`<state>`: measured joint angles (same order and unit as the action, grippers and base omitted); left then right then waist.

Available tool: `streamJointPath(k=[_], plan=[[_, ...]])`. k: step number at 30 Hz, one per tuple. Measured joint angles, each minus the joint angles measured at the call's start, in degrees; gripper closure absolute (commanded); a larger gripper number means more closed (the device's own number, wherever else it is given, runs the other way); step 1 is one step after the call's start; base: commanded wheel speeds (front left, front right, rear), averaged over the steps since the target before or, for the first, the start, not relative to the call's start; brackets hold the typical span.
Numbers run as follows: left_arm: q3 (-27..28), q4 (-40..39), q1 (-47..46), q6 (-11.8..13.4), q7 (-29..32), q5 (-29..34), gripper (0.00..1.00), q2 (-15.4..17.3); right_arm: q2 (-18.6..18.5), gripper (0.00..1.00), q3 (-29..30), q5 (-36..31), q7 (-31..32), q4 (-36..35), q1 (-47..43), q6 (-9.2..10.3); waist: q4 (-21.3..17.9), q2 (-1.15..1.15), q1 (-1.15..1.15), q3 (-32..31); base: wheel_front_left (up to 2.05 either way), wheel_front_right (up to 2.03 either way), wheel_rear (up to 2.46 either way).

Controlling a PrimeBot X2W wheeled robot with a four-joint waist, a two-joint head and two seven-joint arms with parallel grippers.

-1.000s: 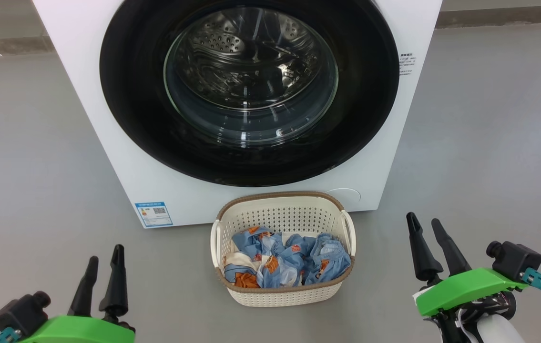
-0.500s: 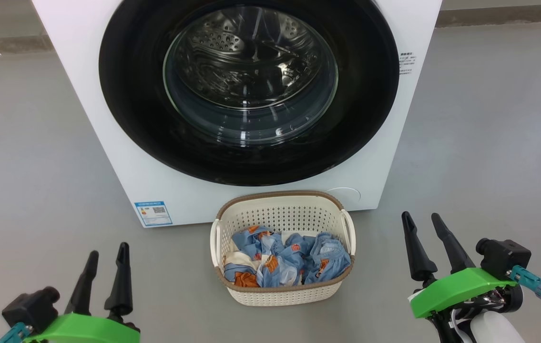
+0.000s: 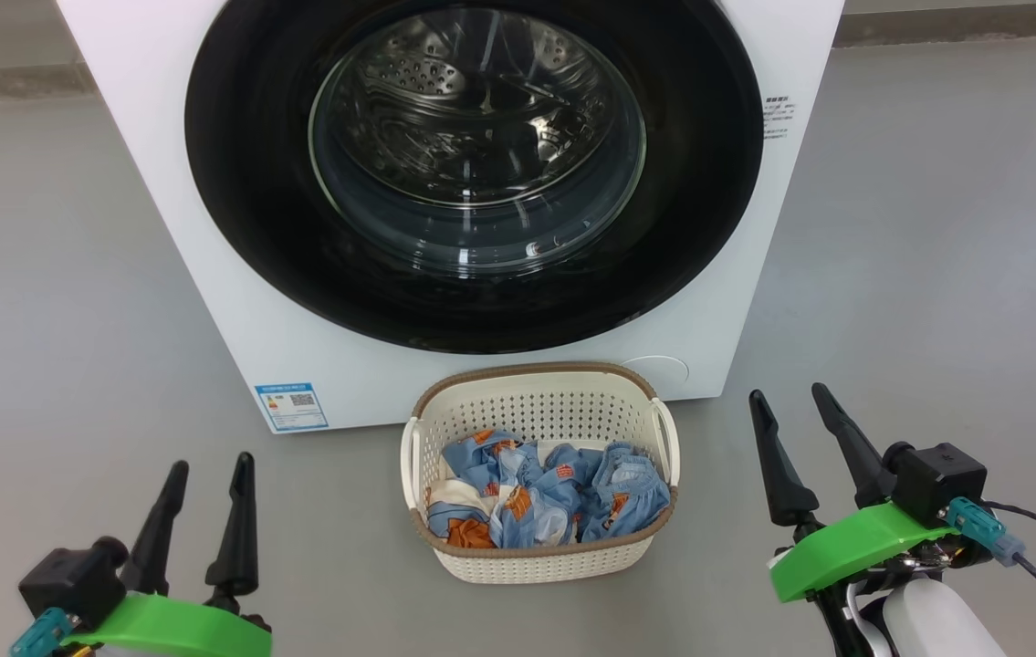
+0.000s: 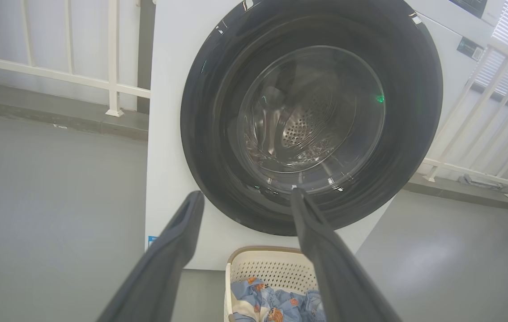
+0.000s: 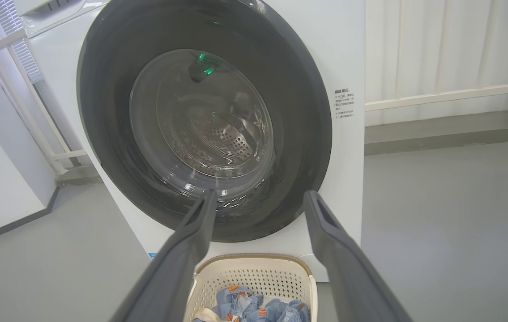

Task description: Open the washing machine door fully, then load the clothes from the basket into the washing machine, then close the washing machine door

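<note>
Washing machine door [image 3: 476,155]: closed flat against the white front. In the head view its glossy black rim sweeps from 10 to 2 o'clock, and the clear glass bowl bulges at its centre.
Washing machine [image 3: 207,274]: a white box on the grey floor [image 3: 70,319], dead ahead of the robot at 12 o'clock. The perforated steel drum [image 3: 463,100] shows through the glass.
Blue sticker [image 3: 292,406]: on the lower front panel, at 7 o'clock from the door.
Basket [image 3: 536,561]: on the floor just in front of the machine, at 6 o'clock from the door and between the two grippers. It is cream, perforated and brown-rimmed.
Clothes [image 3: 545,502]: crumpled inside the basket below its rim, light blue with orange and white patches.
Left gripper [image 3: 213,463]: low at 7 o'clock in the head view. Its dark fingers are spread with nothing between them, point toward 12 o'clock, and sit well apart from the basket.
Right gripper [image 3: 790,393]: at 4 o'clock in the head view. Its fingers are spread and empty, the tips lean toward 11 o'clock, and it is clear of the basket.
Railing [image 4: 57,76]: white bars behind the machine, at 9 o'clock in the left wrist view.
</note>
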<state>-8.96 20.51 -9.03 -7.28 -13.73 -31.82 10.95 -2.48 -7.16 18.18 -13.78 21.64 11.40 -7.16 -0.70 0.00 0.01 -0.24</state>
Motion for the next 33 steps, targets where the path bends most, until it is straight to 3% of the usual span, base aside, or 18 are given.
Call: streamJointPath(k=[33], plan=[[-0.33, -0.07, -0.41, -0.01, -0.49, 1.63, 0.00, 0.31, -0.05, 0.00, -0.69, -1.68, -0.51, 1.10, 0.98, 0.00, -0.13, 0.00, 0.00, 0.03, 0.00, 0.00, 0.00]])
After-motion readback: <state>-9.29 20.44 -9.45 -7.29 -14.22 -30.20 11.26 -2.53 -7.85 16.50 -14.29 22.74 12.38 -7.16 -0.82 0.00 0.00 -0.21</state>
